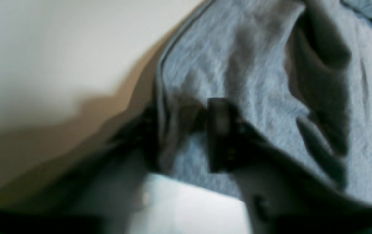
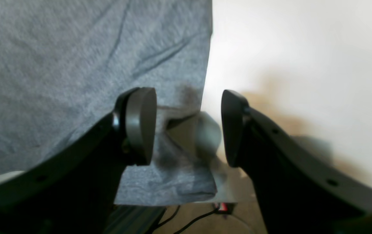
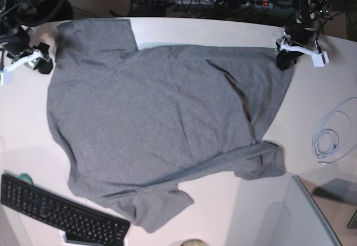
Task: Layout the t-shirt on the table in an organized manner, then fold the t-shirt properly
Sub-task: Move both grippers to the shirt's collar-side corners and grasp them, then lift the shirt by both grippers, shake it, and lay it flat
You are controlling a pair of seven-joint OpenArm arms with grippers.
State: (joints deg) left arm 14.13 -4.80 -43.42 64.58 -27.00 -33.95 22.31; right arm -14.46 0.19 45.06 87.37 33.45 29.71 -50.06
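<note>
The heather-grey t-shirt (image 3: 162, 117) lies spread out on the white table (image 3: 318, 90), with a few creases near its right side and folded-over parts at the front. My right gripper (image 3: 42, 63) is at the shirt's left edge. In the right wrist view the right gripper (image 2: 187, 128) is open, its fingers straddling the edge of the shirt (image 2: 75, 65). My left gripper (image 3: 284, 59) is at the shirt's far right corner. In the blurred left wrist view the left gripper (image 1: 182, 133) has the hem of the shirt (image 1: 254, 65) between its fingers.
A black keyboard (image 3: 61, 215) lies at the front left, beside the shirt's edge. A coiled white cable (image 3: 326, 143) lies at the right. A grey box (image 3: 290, 218) stands at the front right. Cables and equipment sit behind the table's far edge.
</note>
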